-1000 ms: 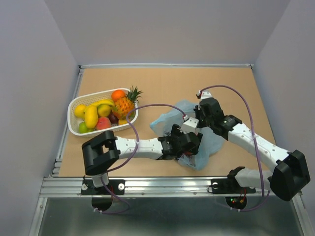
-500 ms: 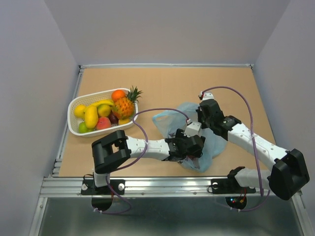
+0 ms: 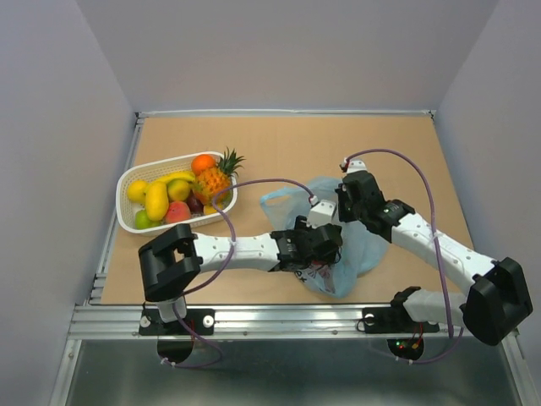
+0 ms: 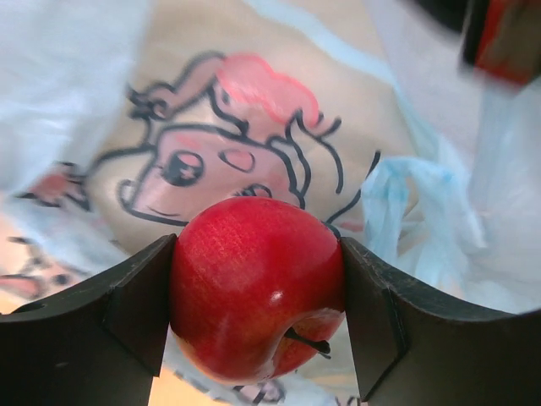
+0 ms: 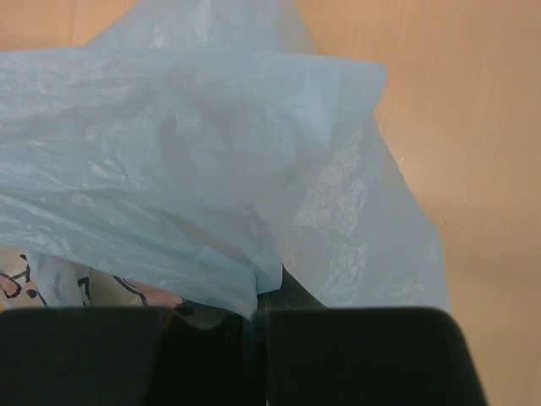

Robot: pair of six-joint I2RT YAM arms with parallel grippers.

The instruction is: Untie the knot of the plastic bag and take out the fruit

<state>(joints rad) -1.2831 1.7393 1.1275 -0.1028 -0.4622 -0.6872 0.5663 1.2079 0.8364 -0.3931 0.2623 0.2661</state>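
Note:
The light-blue plastic bag (image 3: 355, 245) lies open near the table's front middle; its pink-and-black cartoon print (image 4: 228, 144) fills the left wrist view. My left gripper (image 3: 325, 254) is inside the bag's mouth, shut on a red apple (image 4: 258, 288) held between its dark fingers (image 4: 135, 304). My right gripper (image 3: 331, 211) is shut on the bag's upper edge, pinching thin blue film (image 5: 211, 186). No knot shows. The pineapple (image 3: 215, 179), orange (image 3: 203, 163), mango (image 3: 156, 200) and peach (image 3: 177, 211) lie in the basket.
The white slotted basket (image 3: 127, 222) stands at the left with bananas, a lemon and a dark plum among the fruit. The table's metal front rail (image 3: 279, 317) runs just below the bag. Grey walls close in both sides.
My left arm pushed right into the bag, then drew back left a little with the apple. The bag's shape shifted as my right gripper held its edge up.

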